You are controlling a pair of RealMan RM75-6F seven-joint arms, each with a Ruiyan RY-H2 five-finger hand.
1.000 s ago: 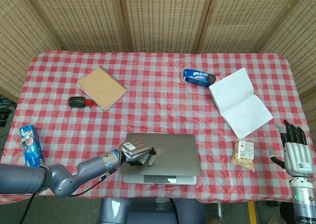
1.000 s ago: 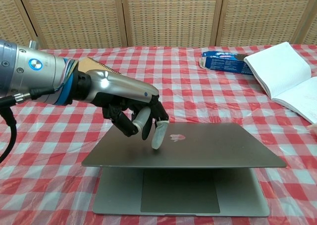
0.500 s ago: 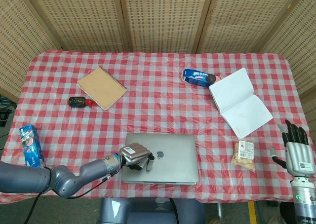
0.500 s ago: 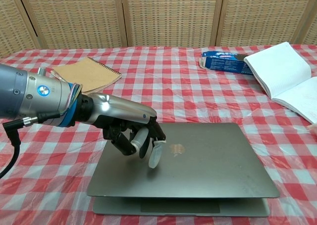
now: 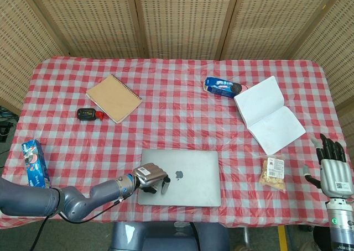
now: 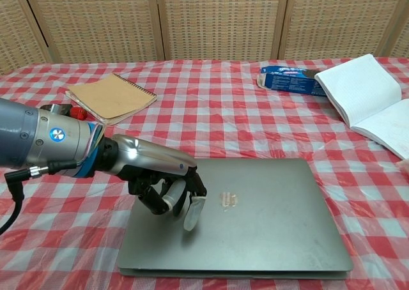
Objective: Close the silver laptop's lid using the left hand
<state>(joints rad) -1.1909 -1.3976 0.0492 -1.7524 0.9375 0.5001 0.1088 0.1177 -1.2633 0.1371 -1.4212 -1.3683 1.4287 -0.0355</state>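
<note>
One desk [image 5: 177,104] fills the scene, covered in a glossy red-and-white checked cloth that hangs over its edges. One silver laptop [image 5: 185,179] [image 6: 268,220], a flat matte metal slab with rounded corners, lies near the middle of the near edge, its lid almost down on its base. One open white notebook [image 5: 269,114] [image 6: 367,98] sits toward the right edge, and one brown spiral-bound notebook [image 5: 114,98] [image 6: 110,96] lies angled toward the far left. The left hand [image 5: 150,176] [image 6: 165,186], silver-backed with dark fingers, rests its curled fingers on the lid's left part, holding nothing. The right hand [image 5: 331,168] is held level off the near right corner, fingers spread apart and empty. One blue cookie packet [image 5: 222,87] [image 6: 291,79] lies just beyond the white notebook; one blue box [image 5: 33,162] stands by the left edge; one clear snack bag [image 5: 272,172] sits right of the laptop; one small black-and-red device [image 5: 90,114] lies beside the brown notebook. Bare cloth spans the desk's centre and far edge.
</note>
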